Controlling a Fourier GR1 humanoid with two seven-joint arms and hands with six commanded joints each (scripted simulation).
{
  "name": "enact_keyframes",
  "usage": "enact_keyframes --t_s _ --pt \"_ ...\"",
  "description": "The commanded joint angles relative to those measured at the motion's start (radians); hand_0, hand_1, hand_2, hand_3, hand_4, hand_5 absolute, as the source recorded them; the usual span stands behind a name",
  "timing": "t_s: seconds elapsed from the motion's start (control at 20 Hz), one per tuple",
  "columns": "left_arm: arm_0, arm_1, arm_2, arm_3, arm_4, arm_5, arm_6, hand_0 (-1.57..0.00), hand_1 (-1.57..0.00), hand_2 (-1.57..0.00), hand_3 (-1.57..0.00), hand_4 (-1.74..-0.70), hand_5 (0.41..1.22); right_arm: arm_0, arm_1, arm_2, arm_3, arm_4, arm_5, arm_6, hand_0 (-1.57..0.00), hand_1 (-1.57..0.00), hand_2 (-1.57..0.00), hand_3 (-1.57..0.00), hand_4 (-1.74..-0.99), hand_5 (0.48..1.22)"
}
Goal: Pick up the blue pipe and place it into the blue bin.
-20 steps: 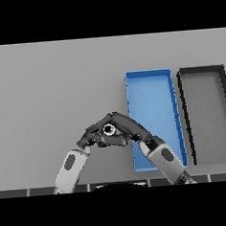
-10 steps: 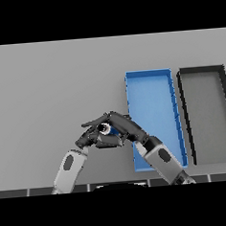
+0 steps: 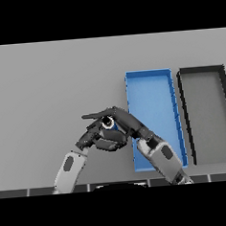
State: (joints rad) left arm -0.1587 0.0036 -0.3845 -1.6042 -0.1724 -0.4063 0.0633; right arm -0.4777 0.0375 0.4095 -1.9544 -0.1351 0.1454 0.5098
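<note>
Head view shows both dark hands meeting over the grey table [image 3: 46,91], just left of the blue bin [image 3: 148,76], with the blue pipe [image 3: 107,122] caught between them and only its round open end and a sliver of blue showing. The right hand [image 3: 128,125] curls around the pipe from the bin side, seemingly to carry it, while the left hand [image 3: 101,139] curls under and against it, likely steadying it. A black bin [image 3: 200,70] sits beside the blue one, on its far side from the hands.
</note>
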Motion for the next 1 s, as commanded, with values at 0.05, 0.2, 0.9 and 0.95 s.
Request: enact_keyframes --t_s 0.05,0.2,0.9,0.95 --pt "-0.014 0.0 0.003 -0.002 0.006 -0.006 0.018 -0.01 -0.01 -0.01 -0.01 -0.91 0.464 -0.065 0.002 -0.042 -0.014 -0.061 -0.021 0.053 -1.57 -1.57 -1.57 -1.57 -1.741 1.221" --pt "-0.022 0.007 0.011 0.003 0.011 -0.013 0.027 -0.01 -0.01 -0.01 0.0 -0.91 0.445 -0.201 -0.063 -0.124 -0.03 -0.202 -0.07 0.097 -1.57 -1.57 -1.57 -1.57 -1.741 1.221" --pt "-0.016 0.016 0.009 -0.015 0.0 -0.006 0.033 0.0 0.0 0.0 0.0 -0.87 0.413 -0.299 -0.467 -0.467 0.157 -0.275 -0.231 0.1 -1.57 -1.57 -1.57 -1.57 -1.741 1.221" --pt "-0.016 0.026 0.012 -0.012 -0.004 -0.007 0.024 0.0 0.0 0.0 0.0 -0.87 0.415 -0.245 -0.471 -0.474 0.138 -0.282 -0.246 0.1 -1.57 -1.57 -1.57 -1.57 -1.741 1.221"
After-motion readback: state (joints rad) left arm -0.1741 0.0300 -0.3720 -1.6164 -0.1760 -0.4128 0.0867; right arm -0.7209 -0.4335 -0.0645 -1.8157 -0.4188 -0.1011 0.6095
